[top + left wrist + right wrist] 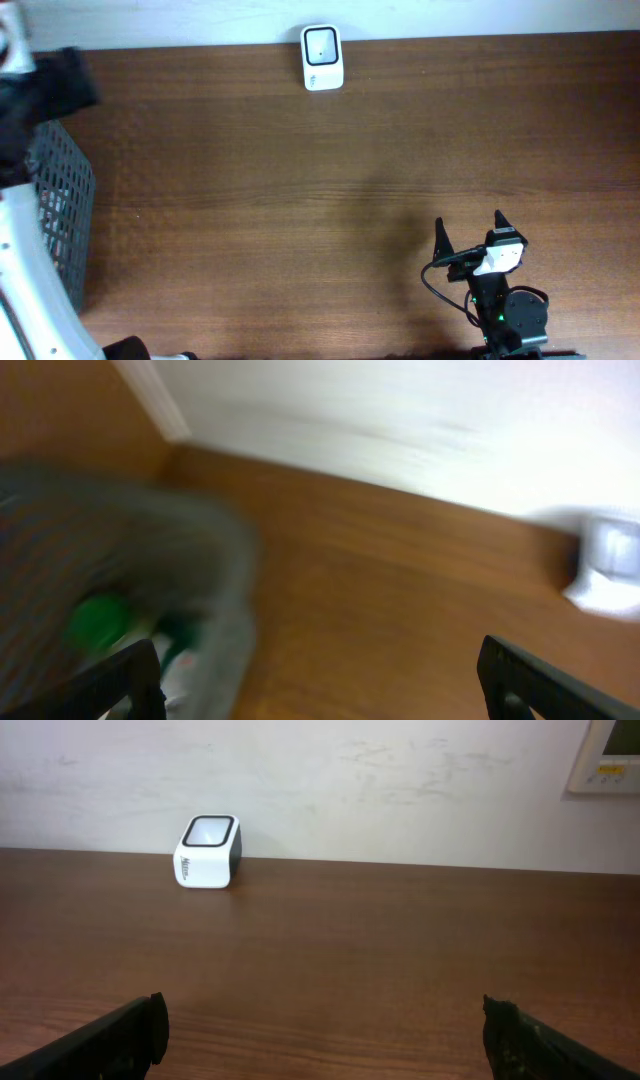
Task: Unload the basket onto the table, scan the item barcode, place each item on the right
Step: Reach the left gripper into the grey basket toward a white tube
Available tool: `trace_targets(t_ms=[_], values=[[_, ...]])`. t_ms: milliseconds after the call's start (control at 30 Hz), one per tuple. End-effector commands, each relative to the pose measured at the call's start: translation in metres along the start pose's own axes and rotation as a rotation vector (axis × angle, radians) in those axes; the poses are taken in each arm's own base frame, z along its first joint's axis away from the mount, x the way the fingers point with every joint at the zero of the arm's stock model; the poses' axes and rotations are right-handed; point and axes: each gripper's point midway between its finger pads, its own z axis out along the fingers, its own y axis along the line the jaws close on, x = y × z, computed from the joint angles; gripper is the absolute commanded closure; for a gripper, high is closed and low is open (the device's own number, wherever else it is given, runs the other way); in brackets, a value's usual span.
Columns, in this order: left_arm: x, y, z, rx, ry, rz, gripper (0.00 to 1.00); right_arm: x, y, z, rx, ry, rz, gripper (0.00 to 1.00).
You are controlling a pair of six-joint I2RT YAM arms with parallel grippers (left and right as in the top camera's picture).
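With our left tool (318, 650) and right tool (323, 1005) both released, we find the left nearer the blurred green item (98, 622), down-left in the basket (62, 200) at the left edge of the table (300, 190).

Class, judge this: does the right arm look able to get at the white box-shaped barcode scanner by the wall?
Probably yes: only bare brown wooden table lies between the open right gripper and the white box-shaped barcode scanner, though it stands far off.
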Motion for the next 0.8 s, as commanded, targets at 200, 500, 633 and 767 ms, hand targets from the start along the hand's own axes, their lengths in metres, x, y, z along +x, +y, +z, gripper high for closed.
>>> trace_targets(t_ms=[200, 500, 633, 767], values=[[0.066, 0.166, 0.019, -0.428, 0.171, -0.572, 0.08, 0.003, 0.001, 0.000, 0.000, 0.005, -0.007, 0.02], [0.150, 0.214, 0.076, -0.509, 0.317, -0.586, 0.00, 0.003, 0.001, 0.000, 0.000, 0.004, -0.007, 0.02], [0.180, 0.227, 0.100, -0.505, 0.362, -0.500, 0.02, 0.003, 0.001, 0.000, 0.000, 0.005, -0.008, 0.02], [0.205, 0.234, 0.121, -0.485, 0.448, -0.420, 0.08, 0.003, 0.001, 0.000, 0.000, 0.005, -0.008, 0.02]])
